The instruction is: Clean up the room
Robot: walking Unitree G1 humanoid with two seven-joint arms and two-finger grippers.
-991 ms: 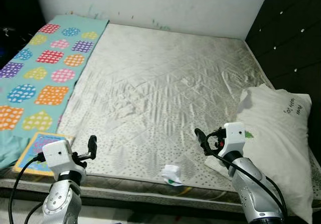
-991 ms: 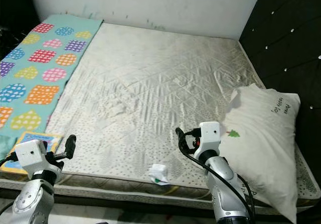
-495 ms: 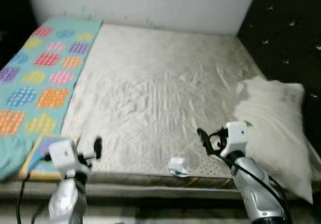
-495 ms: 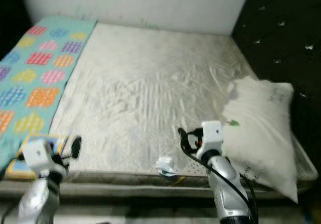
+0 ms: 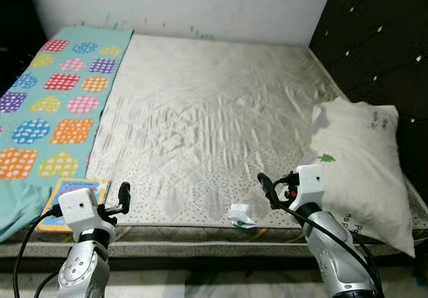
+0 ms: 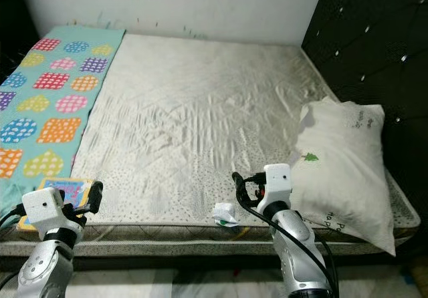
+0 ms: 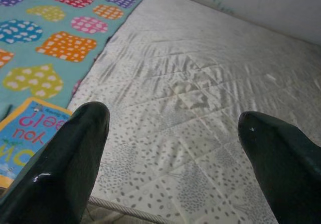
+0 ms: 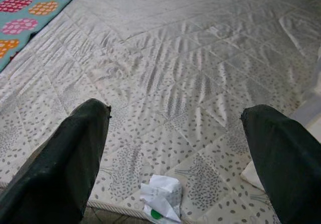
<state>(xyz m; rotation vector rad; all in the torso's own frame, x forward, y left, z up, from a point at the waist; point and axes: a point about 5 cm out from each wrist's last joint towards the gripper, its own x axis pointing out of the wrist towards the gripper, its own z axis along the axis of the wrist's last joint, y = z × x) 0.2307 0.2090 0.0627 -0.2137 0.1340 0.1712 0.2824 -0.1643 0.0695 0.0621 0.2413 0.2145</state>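
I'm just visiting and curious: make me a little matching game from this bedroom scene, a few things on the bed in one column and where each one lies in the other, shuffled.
Things:
1. white pillow with a small green tree mark
2. crumpled white wrapper with a green spot
3. colourful children's book
4. turquoise blanket with dotted coloured patches

Places:
A. near edge of the mattress, middle, just ahead of the right gripper
B. along the robot's left side of the bed
C. robot's right side, by the dark tufted headboard
D. near left corner, ahead of the left gripper

Pairs: 1-C, 2-A, 3-D, 4-B
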